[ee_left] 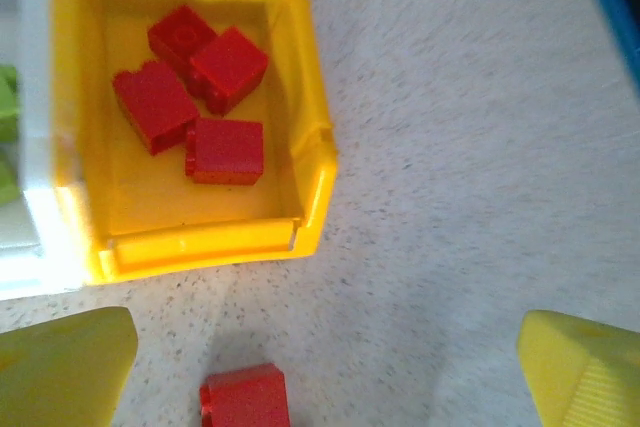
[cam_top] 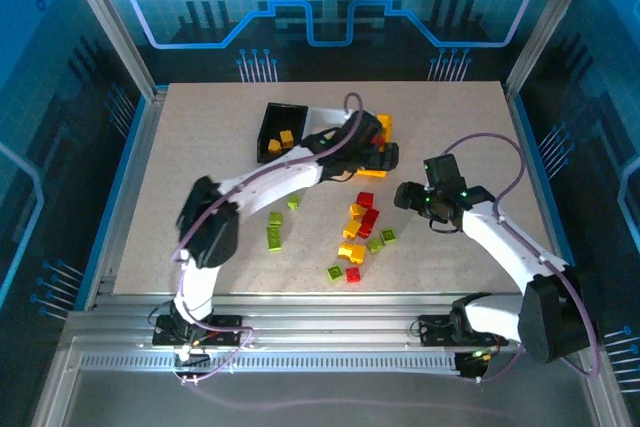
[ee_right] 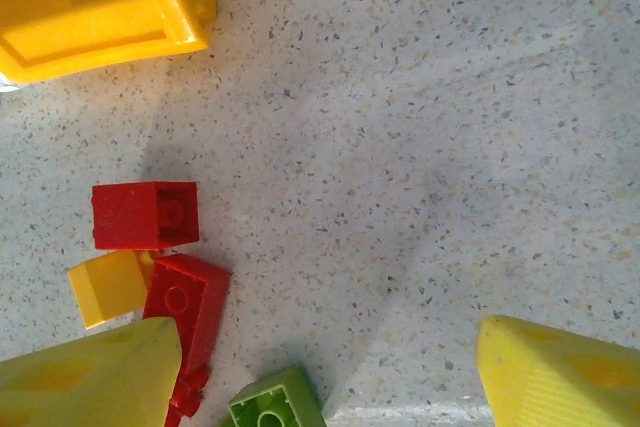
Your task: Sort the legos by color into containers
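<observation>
The yellow-orange bin holds several red legos and sits just ahead of my left gripper, which is open and empty. One red lego lies on the table between its fingers, nearer the left one. From above, the left gripper hangs over the yellow bin, beside the white bin and black bin. My right gripper is open over bare table. To its left lie red legos, a yellow one and a green one.
A loose pile of red, yellow and green legos lies mid-table, with stray green ones to the left. The black bin holds yellow legos. The white bin's wall touches the yellow bin. Bare table lies right of the bins.
</observation>
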Controlling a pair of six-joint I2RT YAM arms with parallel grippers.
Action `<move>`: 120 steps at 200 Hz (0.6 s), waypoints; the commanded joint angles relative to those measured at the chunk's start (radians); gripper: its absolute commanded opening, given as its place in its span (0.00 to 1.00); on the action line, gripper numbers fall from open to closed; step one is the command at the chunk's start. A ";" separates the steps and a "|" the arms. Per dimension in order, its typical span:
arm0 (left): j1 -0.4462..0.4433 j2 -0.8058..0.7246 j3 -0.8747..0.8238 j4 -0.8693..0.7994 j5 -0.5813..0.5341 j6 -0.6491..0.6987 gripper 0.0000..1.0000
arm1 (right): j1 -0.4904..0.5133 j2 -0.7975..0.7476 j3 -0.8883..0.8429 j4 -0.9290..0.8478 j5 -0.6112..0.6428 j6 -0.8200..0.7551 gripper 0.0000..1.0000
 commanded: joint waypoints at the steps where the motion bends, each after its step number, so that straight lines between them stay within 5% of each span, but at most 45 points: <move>1: 0.012 -0.197 -0.140 0.100 -0.014 0.000 0.99 | -0.005 0.066 0.081 0.021 -0.025 0.004 0.78; 68: 0.033 -0.637 -0.619 0.085 -0.114 -0.007 0.99 | -0.005 0.438 0.421 0.079 -0.023 -0.033 0.74; 120: 0.037 -0.892 -0.822 -0.060 -0.168 -0.082 0.99 | -0.030 0.669 0.663 -0.027 0.055 -0.036 0.61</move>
